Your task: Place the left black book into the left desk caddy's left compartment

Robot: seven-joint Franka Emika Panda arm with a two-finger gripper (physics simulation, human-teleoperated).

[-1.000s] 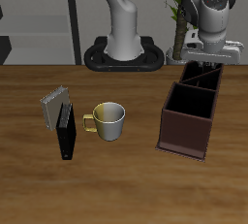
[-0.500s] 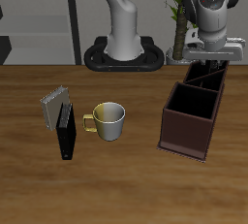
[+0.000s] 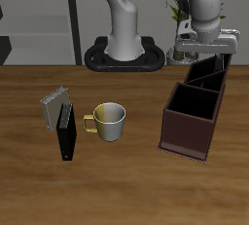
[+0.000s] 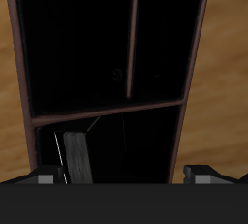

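Black book (image 4: 75,157) standing inside caddy (image 3: 185,131), end compartment toward bench back edge. Gripper (image 3: 205,59) wide open, empty, right above. Drop looks done imo; next: lift straight out, clear of walls.

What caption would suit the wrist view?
Gripper above the left desk caddy, a black book standing in one compartment.
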